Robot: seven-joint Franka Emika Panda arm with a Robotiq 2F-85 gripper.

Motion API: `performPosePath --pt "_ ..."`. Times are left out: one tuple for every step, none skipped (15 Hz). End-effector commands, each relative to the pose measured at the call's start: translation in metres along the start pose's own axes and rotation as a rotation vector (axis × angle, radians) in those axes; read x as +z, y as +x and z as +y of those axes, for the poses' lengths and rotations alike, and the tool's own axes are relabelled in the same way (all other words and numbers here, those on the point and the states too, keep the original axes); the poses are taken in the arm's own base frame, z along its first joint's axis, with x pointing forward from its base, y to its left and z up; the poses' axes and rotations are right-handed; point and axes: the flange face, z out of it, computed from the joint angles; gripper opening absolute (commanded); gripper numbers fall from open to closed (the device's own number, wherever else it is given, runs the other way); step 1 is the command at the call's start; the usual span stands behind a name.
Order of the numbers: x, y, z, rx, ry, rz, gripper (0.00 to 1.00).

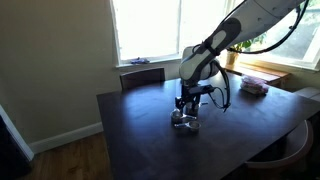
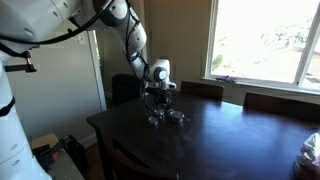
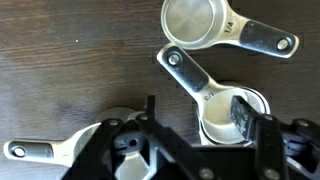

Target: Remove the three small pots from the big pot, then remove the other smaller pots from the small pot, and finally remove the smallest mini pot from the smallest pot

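Observation:
In the wrist view, a silver pot [image 3: 195,22] with a flat handle lies alone at the top. At centre right a small pot sits nested inside the big pot [image 3: 264,101], its handle pointing up-left. Another small pot [image 3: 118,122] lies at lower left under the gripper body, its handle [image 3: 35,150] pointing left. My gripper [image 3: 195,118] comes in from the bottom and is open, low over the nested pair. One finger pad [image 3: 243,113] hangs over the nested pots' right side; the other finger stands left of them. In both exterior views the gripper [image 1: 186,110] [image 2: 157,106] points down at the pots [image 1: 185,123] [image 2: 166,118].
The pots lie on a dark wooden table [image 1: 150,135]. A pinkish stack [image 1: 253,86] sits at the far side near the window. Chairs [image 1: 142,76] stand at the table's edges. A clear bag [image 2: 311,150] lies near one table edge.

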Motion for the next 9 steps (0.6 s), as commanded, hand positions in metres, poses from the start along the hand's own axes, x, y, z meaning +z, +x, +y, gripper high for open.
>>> performPosePath --pt "-0.001 -0.002 -0.006 0.028 -0.034 -0.019 0.72" --pt "0.0 -0.002 -0.007 0.026 -0.033 -0.018 0.72" --pt "0.002 -0.002 -0.008 0.022 -0.03 -0.015 0.73" --pt "0.005 -0.001 -0.009 0.021 -0.027 -0.008 0.74" --pt "0.006 -0.001 -0.009 0.024 -0.025 -0.007 0.73" --pt "0.007 0.0 -0.009 0.027 -0.025 -0.006 0.74" --pt "0.009 0.001 -0.009 0.03 -0.026 -0.002 0.73" --pt "0.011 0.002 -0.009 0.036 -0.027 0.001 0.72" --pt "0.013 0.004 -0.009 0.04 -0.028 0.005 0.72"
